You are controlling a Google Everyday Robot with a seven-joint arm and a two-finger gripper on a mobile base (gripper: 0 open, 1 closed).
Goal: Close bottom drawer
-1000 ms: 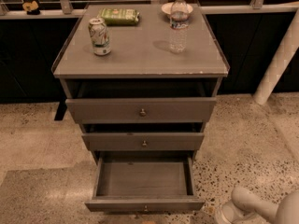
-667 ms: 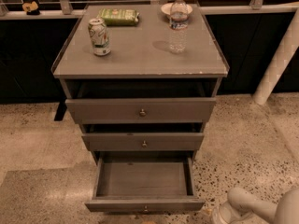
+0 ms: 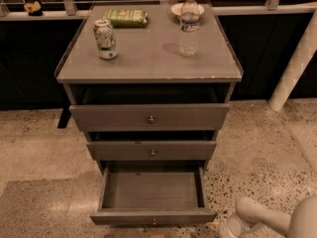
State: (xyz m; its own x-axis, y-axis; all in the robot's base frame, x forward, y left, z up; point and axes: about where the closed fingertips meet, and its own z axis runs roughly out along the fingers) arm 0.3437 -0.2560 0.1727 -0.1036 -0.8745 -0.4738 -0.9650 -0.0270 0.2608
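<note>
On the cabinet top (image 3: 148,66) we find the can (image 3: 105,38) at ten o'clock, the packet (image 3: 126,17) behind it at eleven, and the bottle (image 3: 188,26) at one o'clock, before the bowl (image 3: 174,9). Beneath, the bottom drawer (image 3: 152,216) juts farthest forward. The gripper (image 3: 233,226) sits at its four o'clock, just beside.
</note>
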